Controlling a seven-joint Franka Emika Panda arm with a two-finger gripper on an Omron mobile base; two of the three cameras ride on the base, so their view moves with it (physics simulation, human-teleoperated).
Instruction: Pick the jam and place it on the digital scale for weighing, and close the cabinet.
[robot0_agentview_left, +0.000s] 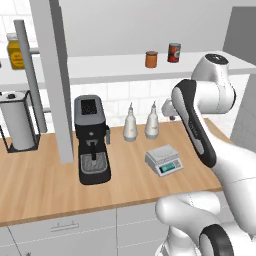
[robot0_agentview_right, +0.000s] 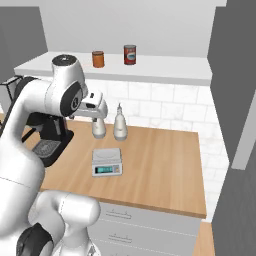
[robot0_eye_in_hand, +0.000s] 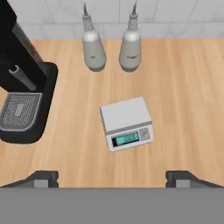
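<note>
The jam (robot0_agentview_left: 151, 59) (robot0_agentview_right: 98, 59), a squat orange-brown jar with a darker lid, stands on the open cabinet's white shelf (robot0_agentview_right: 160, 70). The cabinet's grey door (robot0_agentview_left: 56, 85) stands open, seen edge-on with its long bar handle (robot0_agentview_left: 26, 75). Another open door (robot0_agentview_right: 235, 85) is at the right. The digital scale (robot0_agentview_left: 163, 160) (robot0_agentview_right: 107, 161) (robot0_eye_in_hand: 127, 122) lies on the wooden counter with nothing on its platform. My gripper (robot0_eye_in_hand: 112, 177) (robot0_agentview_right: 95, 114) hangs open and empty above the counter, well below the shelf, with the scale straight under it.
A red labelled can (robot0_agentview_left: 174, 52) (robot0_agentview_right: 129, 54) stands right of the jam. A yellow jar (robot0_agentview_left: 15, 52) sits far left on the shelf. Two grey bottles (robot0_eye_in_hand: 94, 50) (robot0_eye_in_hand: 130, 50) stand behind the scale, a black coffee machine (robot0_agentview_left: 91, 140) to its left, a paper towel roll (robot0_agentview_left: 17, 125) further left.
</note>
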